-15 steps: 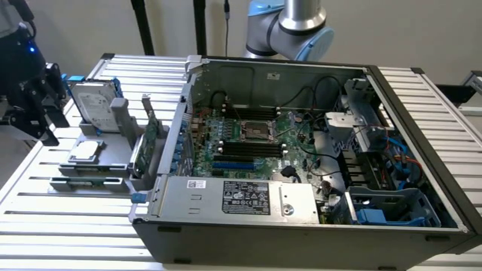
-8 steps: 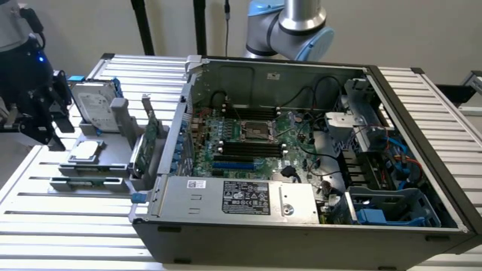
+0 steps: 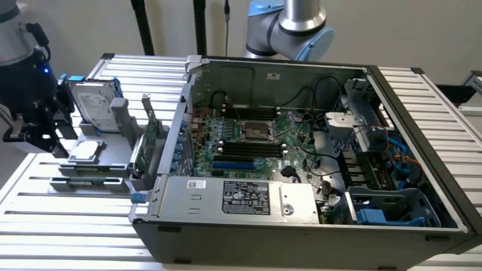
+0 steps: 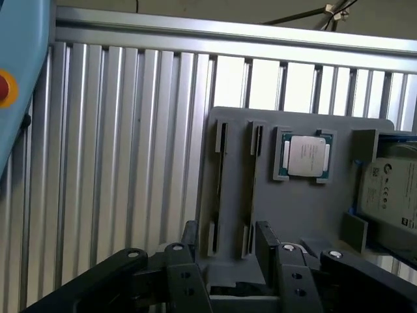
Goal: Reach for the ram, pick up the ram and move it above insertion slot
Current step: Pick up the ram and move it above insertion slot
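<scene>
The ram (image 4: 252, 186) stands on edge in a narrow slot of the grey holder (image 4: 306, 208), seen as a thin dark line. A similar stick (image 4: 220, 182) fills the slot beside it. My gripper (image 4: 228, 251) hangs open above the near ends of both slots, one black finger (image 4: 190, 240) outside one slot and the other outside the second. Nothing is between the fingers. In the exterior view the gripper (image 3: 36, 132) hovers at the left edge, just off the holder (image 3: 90, 164).
A CPU (image 4: 306, 155) and a silver hard drive (image 4: 391, 195) also sit in the holder. An upright green expansion card (image 3: 150, 135) stands between holder and open computer case (image 3: 301, 226). The motherboard (image 3: 256, 144) lies inside the case. Ribbed aluminium table (image 4: 130, 163) lies all around.
</scene>
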